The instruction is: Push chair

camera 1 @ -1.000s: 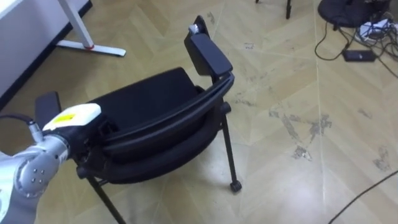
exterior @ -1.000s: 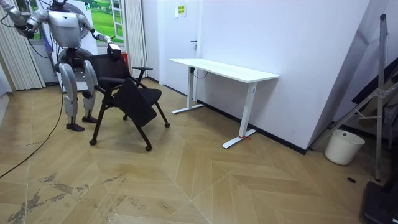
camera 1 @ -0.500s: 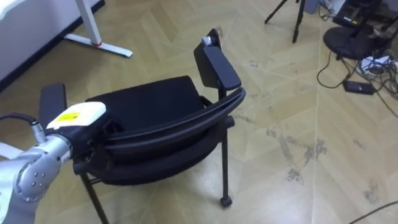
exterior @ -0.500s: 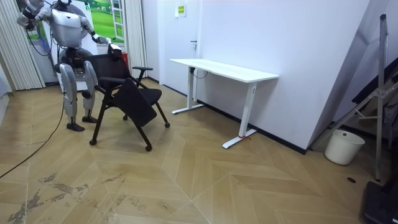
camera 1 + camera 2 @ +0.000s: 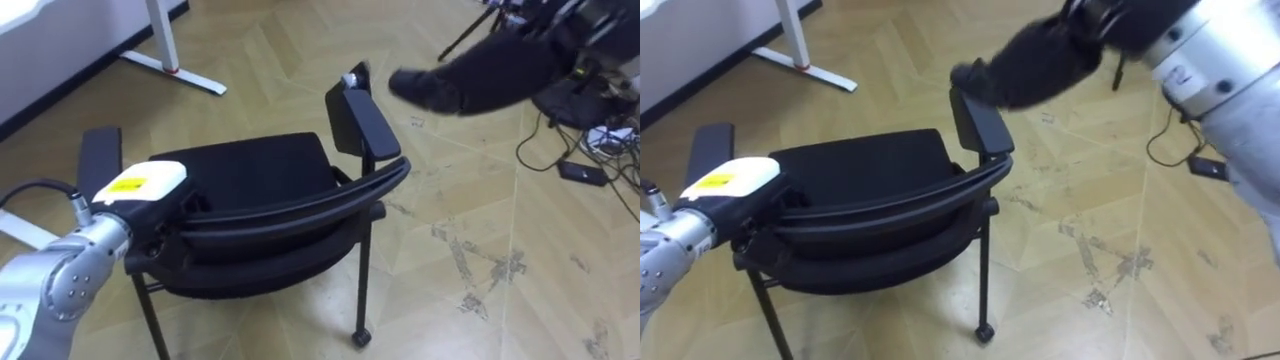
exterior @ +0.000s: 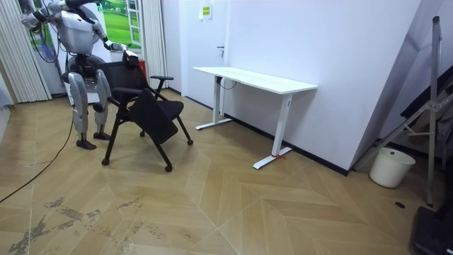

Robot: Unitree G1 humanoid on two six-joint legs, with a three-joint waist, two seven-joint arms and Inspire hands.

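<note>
Now | black chair on wood floor, backrest's end just under left hand | armrest just beneath blurred right hand | cannot tell either hand's finger state.

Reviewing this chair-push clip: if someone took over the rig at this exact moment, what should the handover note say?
Left hand: on the left end of the backrest; grip unclear.
Right hand: blurred, just above the right armrest; contact unclear.
Chair: directly in front of the robot, apart from the white desk.
Done: robot stands behind the chair.
Left: probably settle the right hand, then push.
</note>
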